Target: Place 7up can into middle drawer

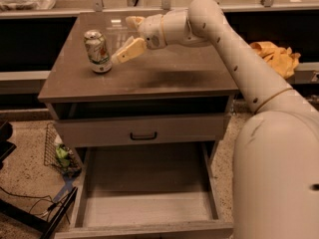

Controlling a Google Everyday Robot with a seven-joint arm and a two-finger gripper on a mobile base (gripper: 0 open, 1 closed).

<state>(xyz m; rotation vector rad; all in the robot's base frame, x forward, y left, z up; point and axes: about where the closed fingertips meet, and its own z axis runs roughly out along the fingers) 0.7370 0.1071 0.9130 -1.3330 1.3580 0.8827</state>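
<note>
Side grasp being set up on 7up can (97,51), upright on tabletop (169,76). Gripper (121,39) just right of can, fingers (130,49) spread wide, not touching. Middle drawer (144,208) pulled open below can, ready to receive.

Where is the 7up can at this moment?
In the camera view the 7up can stands upright on the cabinet top, toward the picture's left. It is close beside the open gripper and above the pulled-out middle drawer.
</note>
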